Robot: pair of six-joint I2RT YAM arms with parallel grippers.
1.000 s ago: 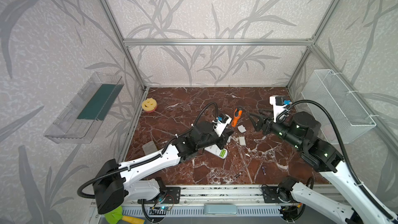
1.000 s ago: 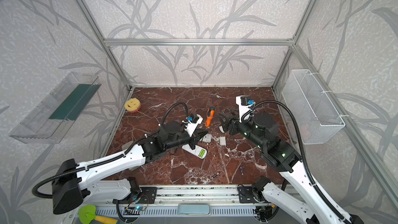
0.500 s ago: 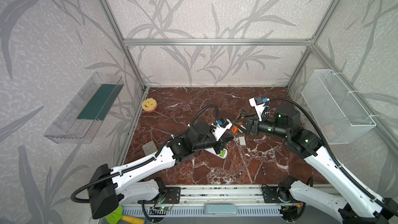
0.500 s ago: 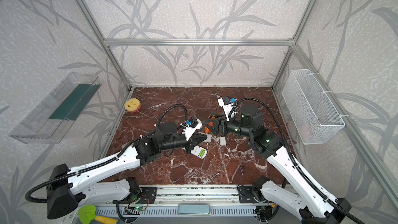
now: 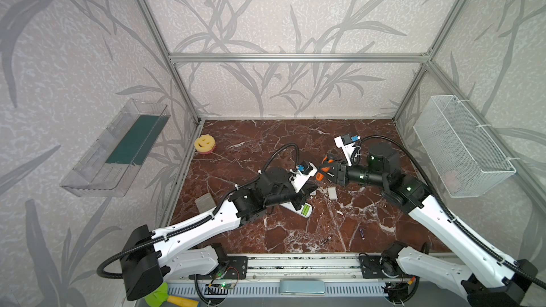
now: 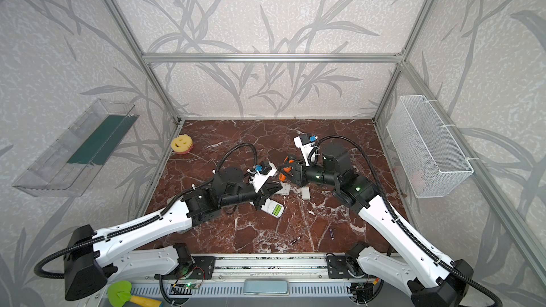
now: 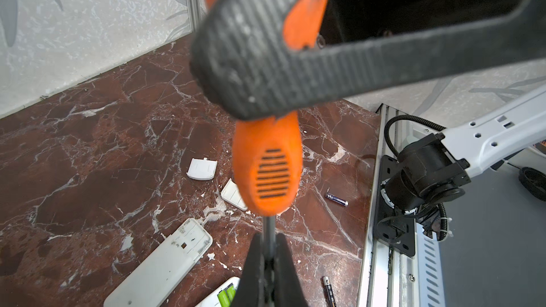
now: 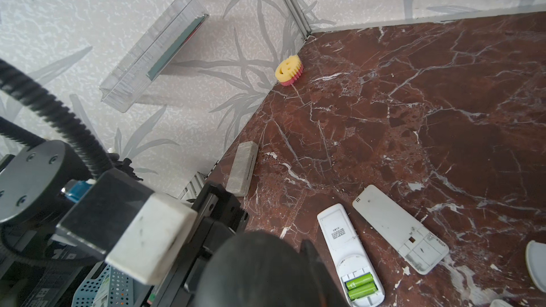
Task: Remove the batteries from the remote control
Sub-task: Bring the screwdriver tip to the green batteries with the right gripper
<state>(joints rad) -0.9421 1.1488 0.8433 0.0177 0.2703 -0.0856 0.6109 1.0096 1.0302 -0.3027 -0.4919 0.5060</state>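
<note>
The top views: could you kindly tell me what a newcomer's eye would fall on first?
The orange-handled screwdriver, held mid-table: the left claw pinches its shaft, the right claw wraps its handle. Next, two lime green batteries sitting in the open compartment of the white remote.

The table (image 5: 266,137) lies open toward twelve o'clock; centre crowded by the screwdriver (image 5: 320,176) and remote control (image 5: 304,210); sponge (image 5: 204,144) at ten.
</note>
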